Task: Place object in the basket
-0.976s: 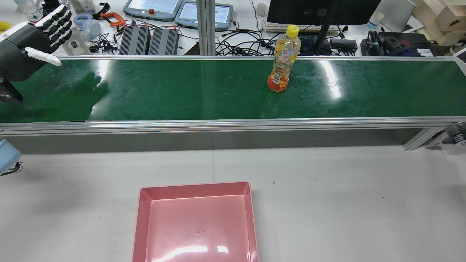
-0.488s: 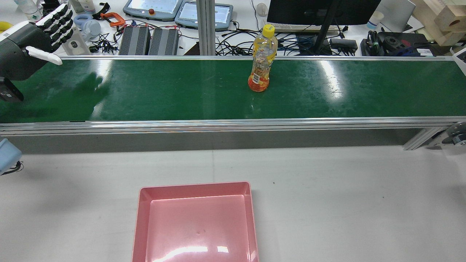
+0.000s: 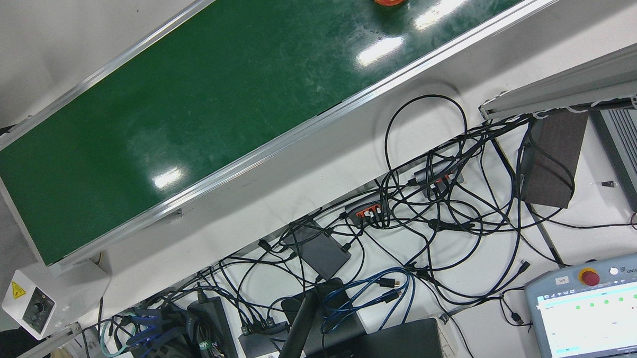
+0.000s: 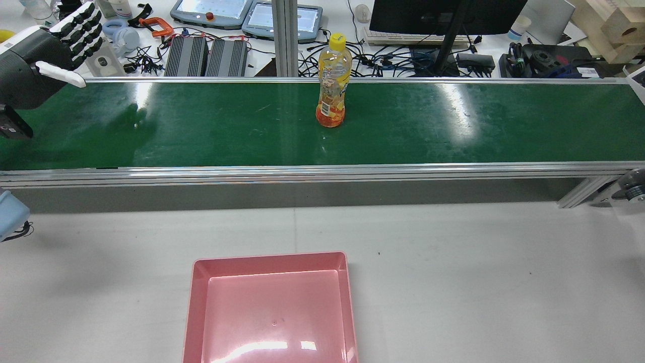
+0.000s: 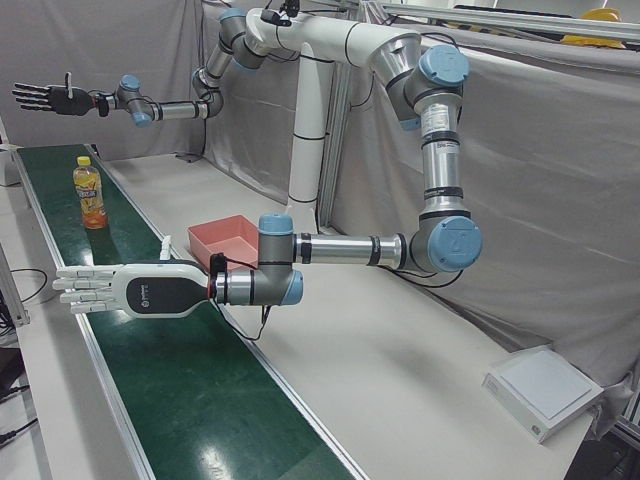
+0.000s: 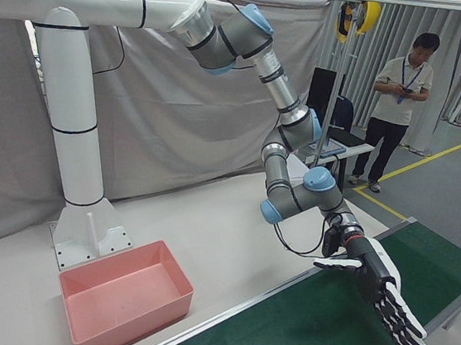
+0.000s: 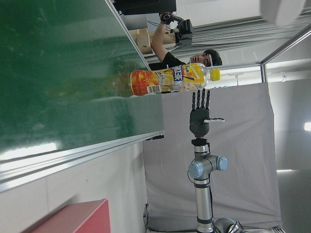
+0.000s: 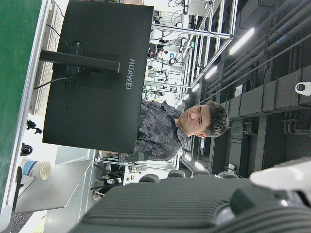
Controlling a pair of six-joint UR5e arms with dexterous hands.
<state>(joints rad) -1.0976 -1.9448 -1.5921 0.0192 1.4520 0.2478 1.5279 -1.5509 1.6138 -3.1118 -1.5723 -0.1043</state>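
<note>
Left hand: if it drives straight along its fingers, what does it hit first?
Nothing close. The left hand hovers over the belt, fingers level and pointing across its far edge. The bottle stands well off to the side. The path looks free, though depth beyond the edge is unclear.

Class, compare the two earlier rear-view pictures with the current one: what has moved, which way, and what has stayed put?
The bottle has travelled leftward in the rear view along the green belt, upright all the way, towards the left hand. That hand stays open above the belt's left end, having risen slightly; nothing was grasped or released. The pink basket has not moved.
</note>
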